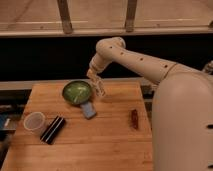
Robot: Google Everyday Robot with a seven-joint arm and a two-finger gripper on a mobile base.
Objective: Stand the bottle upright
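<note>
My gripper (pixel 96 79) hangs over the far middle of the wooden table (pixel 115 145), just right of the green bowl (pixel 77 92), and my fingers are clamped on the bottle (pixel 99 88). The bottle is off the table, held near its top and tilted a little, its lower end pointing down toward the table beside the bowl's rim. Its pale label carries dark print, but I cannot read any of it, and no other writing or brand shows anywhere.

Counting what lies on the table: one green bowl, one blue-grey flat packet (pixel 88 109) just in front of the bowl, one clear cup (pixel 34 123) near the left edge, one black bar (pixel 53 129) lying slantwise right beside the cup, and one small dark reddish thing (pixel 134 119) on the right side, well apart from the rest.
</note>
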